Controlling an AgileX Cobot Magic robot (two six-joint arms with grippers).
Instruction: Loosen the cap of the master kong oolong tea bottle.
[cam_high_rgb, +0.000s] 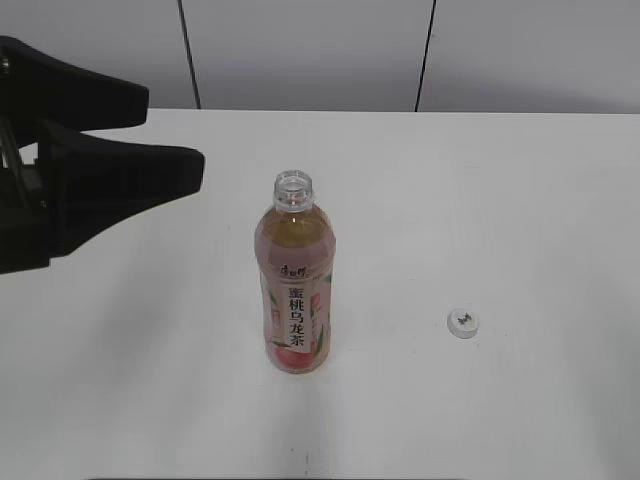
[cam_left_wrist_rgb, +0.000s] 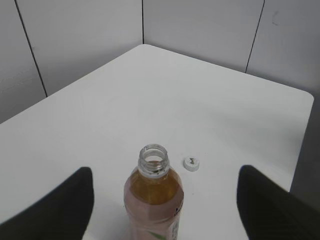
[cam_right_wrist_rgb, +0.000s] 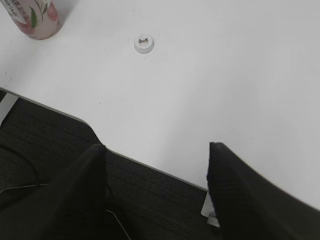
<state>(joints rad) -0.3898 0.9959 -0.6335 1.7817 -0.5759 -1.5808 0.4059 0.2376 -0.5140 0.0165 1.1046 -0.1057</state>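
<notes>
The master kong oolong tea bottle (cam_high_rgb: 296, 285) stands upright in the middle of the white table, its neck open and bare. It also shows in the left wrist view (cam_left_wrist_rgb: 154, 195) and at the top left of the right wrist view (cam_right_wrist_rgb: 35, 17). The white cap (cam_high_rgb: 463, 322) lies on the table to the bottle's right, apart from it; it shows in the left wrist view (cam_left_wrist_rgb: 191, 163) and the right wrist view (cam_right_wrist_rgb: 144, 43). My left gripper (cam_high_rgb: 165, 135) is open and empty, left of the bottle; its fingers (cam_left_wrist_rgb: 165, 207) are clear of the bottle. My right gripper (cam_right_wrist_rgb: 157, 172) is open and empty, back over the table's front edge.
The white table (cam_high_rgb: 500, 200) ends at a grey panelled wall at the back. Its front edge (cam_right_wrist_rgb: 150, 167) runs above dark floor with a cable.
</notes>
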